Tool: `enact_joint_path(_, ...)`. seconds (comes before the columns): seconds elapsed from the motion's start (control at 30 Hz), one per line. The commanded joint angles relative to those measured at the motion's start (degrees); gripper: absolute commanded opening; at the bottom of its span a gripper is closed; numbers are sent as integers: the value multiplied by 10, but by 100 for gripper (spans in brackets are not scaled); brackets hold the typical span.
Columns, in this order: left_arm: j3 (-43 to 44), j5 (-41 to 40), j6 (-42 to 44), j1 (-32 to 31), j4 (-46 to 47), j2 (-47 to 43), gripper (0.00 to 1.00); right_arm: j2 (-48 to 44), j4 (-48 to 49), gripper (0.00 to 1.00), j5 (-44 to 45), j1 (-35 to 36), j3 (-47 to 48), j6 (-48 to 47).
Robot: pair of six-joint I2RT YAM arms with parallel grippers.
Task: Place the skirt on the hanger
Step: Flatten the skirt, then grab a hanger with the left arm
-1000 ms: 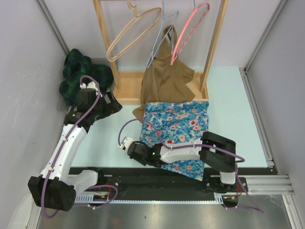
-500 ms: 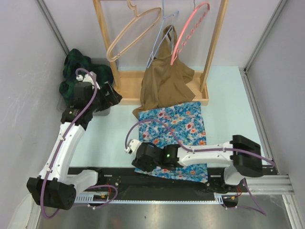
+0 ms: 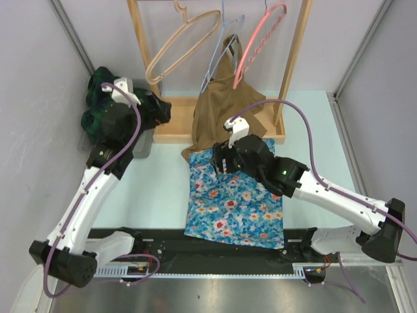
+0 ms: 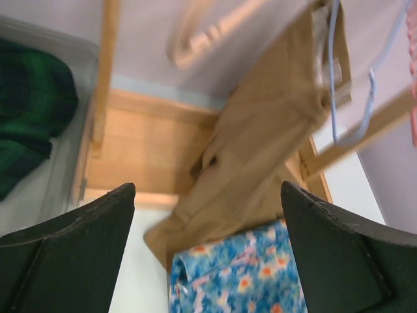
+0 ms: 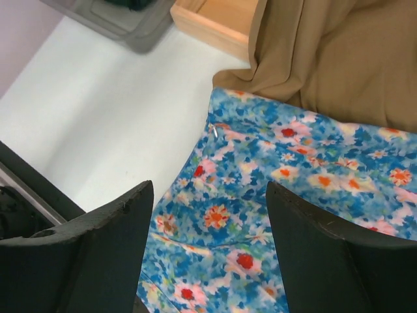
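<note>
**Skirt flat on the table, both grippers empty**

At the far left a grey bin [image 5: 127, 29] holds one dark green plaid garment [image 3: 96, 91], bunched up and rising above its rim. The left gripper [image 4: 207, 195] hangs just right of that bin, near the left post of the wooden rack [image 3: 296, 59]. Its jaws stand wide apart with nothing between them.

The rack's base is a shallow wooden tray [image 4: 140, 153]. The lower folds of a tan garment [image 3: 225, 107] drop into it and spill over its front edge onto the table [image 3: 150, 195].

The floral skirt [image 3: 234, 202] lies spread on the table in front of the rack. Its far edge touches the tan garment's hem and its near edge drapes over the black rail. It is on no hanger. The right gripper [image 5: 210, 195] hovers over the skirt's far left corner, jaws apart and empty.

Counted: one bin and one rack. There are three hangers, beige [image 3: 186, 45], light blue [image 3: 218, 62] and pink [image 3: 260, 39]; the blue one carries the tan garment. There are three garments in all.
</note>
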Motion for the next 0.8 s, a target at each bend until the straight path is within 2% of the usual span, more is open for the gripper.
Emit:
enact_joint_path(0.0, 96, -123, -31, -2, 32, 56, 95, -7, -10, 74, -25, -14, 35, 15)
enact_joint_path(0.13, 156, -136, -12, -10, 43, 94, 93, -15, -13, 74, -34, -16, 31, 24)
enact_joint_path(0.3, 238, -143, 76, -16, 15, 120, 96, -31, -14, 73, -36, -21, 13, 25)
enact_joint_path(0.4, 310, -99, 113, -16, -34, 162, 99, -37, -16, 73, -43, -29, 11, 19)
enact_joint_path(0.43, 337, -61, 120, -16, -82, 178, 98, -38, -15, 73, -47, -33, 12, 17)
enact_joint_path(0.5, 428, -49, 124, -16, -141, 238, 98, -38, -16, 73, -58, -42, 13, 14)
enact_joint_path(0.57, 502, -48, 116, -15, -209, 274, 98, -39, -16, 74, -68, -51, 15, 10)
enact_joint_path(0.63, 534, -63, 110, -15, -247, 311, 97, -39, -18, 73, -78, -56, 15, 8)
enact_joint_path(0.77, 578, -95, 108, -11, -261, 335, 97, -43, -21, 74, -89, -61, 12, 7)
